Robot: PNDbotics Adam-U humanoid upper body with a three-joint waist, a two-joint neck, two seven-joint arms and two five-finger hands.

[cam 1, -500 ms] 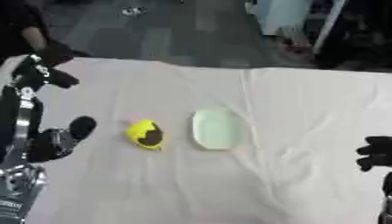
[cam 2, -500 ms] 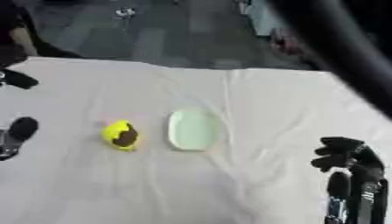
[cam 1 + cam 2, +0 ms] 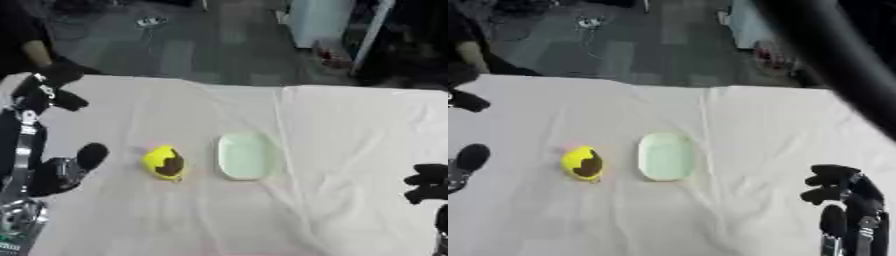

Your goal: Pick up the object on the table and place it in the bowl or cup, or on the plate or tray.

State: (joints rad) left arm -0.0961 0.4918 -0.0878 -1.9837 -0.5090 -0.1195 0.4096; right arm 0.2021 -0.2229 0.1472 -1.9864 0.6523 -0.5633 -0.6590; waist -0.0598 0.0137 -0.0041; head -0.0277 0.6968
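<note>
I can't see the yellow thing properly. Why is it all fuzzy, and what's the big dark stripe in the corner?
Both eye views are soft all over, so the yellow object shows only a dark patch, no detail. The pale green tray has blurred edges too. In the right eye view, the dark stripe across the upper right is something black close to the camera, out of focus; what it is cannot be told.
</note>
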